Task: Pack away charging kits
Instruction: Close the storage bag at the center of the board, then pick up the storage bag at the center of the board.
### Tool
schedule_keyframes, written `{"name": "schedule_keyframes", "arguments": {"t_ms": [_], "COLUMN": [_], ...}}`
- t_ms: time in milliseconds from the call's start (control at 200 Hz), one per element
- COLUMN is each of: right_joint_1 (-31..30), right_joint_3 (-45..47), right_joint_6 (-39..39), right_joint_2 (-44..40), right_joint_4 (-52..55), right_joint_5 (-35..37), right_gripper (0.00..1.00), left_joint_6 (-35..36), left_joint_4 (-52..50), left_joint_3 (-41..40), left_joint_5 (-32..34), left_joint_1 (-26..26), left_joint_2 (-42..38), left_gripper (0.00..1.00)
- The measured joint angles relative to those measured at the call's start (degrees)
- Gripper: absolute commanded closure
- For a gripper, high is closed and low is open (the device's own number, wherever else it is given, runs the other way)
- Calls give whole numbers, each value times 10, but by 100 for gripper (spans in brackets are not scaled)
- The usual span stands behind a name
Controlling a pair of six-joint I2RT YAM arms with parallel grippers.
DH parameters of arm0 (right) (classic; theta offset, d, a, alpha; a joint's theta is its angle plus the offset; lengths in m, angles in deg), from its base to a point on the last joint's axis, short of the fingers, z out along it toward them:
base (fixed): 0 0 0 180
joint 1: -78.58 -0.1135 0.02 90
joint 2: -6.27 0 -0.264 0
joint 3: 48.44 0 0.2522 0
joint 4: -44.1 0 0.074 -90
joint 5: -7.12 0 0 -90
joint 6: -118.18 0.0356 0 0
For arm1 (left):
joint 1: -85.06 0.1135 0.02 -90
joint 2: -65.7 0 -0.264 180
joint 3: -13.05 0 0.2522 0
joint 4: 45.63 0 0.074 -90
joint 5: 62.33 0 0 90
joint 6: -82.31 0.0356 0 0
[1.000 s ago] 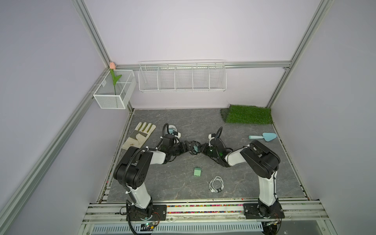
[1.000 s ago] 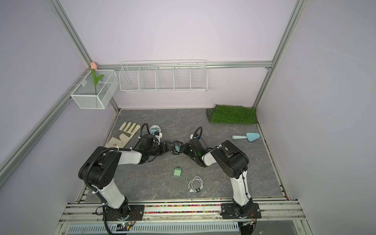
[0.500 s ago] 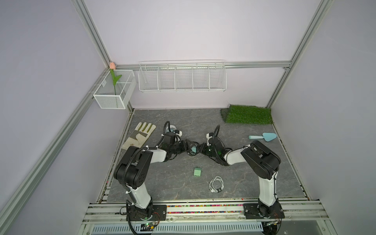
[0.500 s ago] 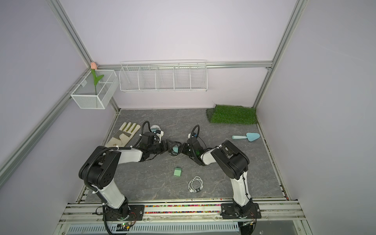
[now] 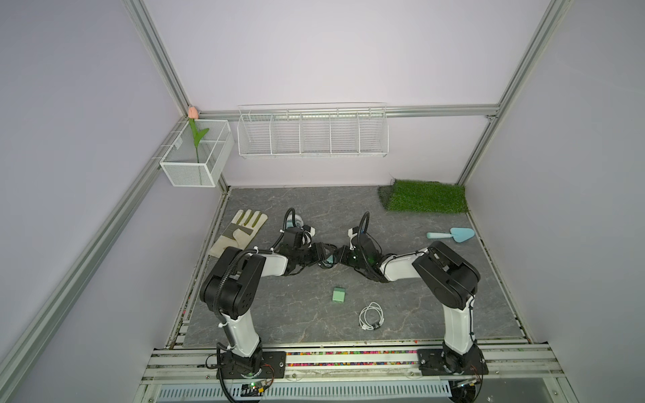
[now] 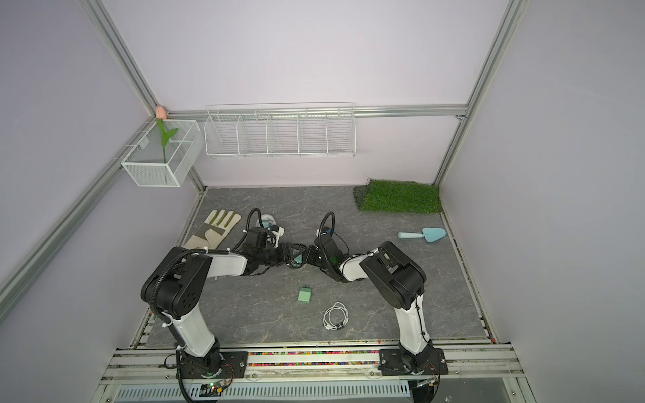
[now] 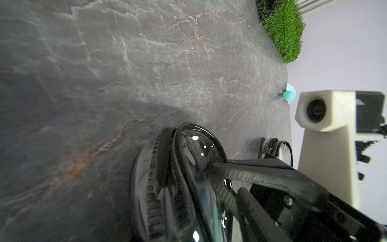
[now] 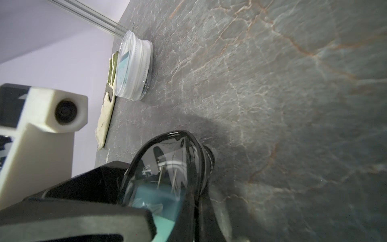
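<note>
The two arms met near the middle of the stone-patterned tabletop (image 5: 436, 307), both grippers on one black-rimmed round case (image 7: 165, 159) that lay flat on the surface. The right gripper (image 5: 338, 259) was closed tight. In the left wrist view its ridged fingers (image 7: 240, 169) pinched the edge of the case's clear lid. The left gripper (image 5: 324, 258) came at the case from the opposite side with its jaws partly apart. In the right wrist view one of its black fingers (image 8: 94, 222) lay close against the clear face, but whether it actually gripped the case could not be told. Through that face a teal charger block (image 8: 159, 201) showed inside the case. A second, mint-green charger block (image 5: 338, 295) lay loose on the table nearer the arm bases, apart from both grippers. Just beyond it, towards the right arm's base, lay a coiled white cable (image 5: 371, 315); both showed in both top views. A white-rimmed round case (image 8: 134, 69) sat behind the left arm beside a work glove (image 5: 241, 232), with something teal visible through its clear top. A light-blue trowel (image 5: 452, 234) lay near the right edge, well clear of the arms, with a patch of artificial grass (image 5: 425, 196) in the far right corner.
</note>
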Motion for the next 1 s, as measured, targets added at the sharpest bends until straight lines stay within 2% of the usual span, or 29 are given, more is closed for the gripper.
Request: {"name": "schedule_keyframes", "arguments": {"t_ms": [140,190,280,320,505,860,1000], "right_joint_1": [-3,-4,-5,-6,-8,-10,-11], "right_joint_3": [-5,-7,-9,-9,-14,-23,-28], "right_joint_6": [-7,-10,-18,-21,-44,-75,-80], "right_joint_2": [0,0,-2,-3,-7,-13,-13], "right_joint_4": [12,16,21,23,37,61,71], "right_joint_5": [5,8,11,11,8,7,7], "right_gripper": [93,93,92,93,93,93,93], "left_joint_6": [-1,1,7,8,34,65,65], "left_joint_4": [0,-3,-15,-19,-85,-135,-142], "left_joint_3": [8,10,16,22,59,71,71], "left_joint_5": [-8,-10,-11,-14,-13,-23,-24], "left_joint_1": [0,0,0,0,2,18,17], "left_joint_2": [11,14,15,15,17,19,19], "left_gripper": [56,56,35,34,34,51,50]}}
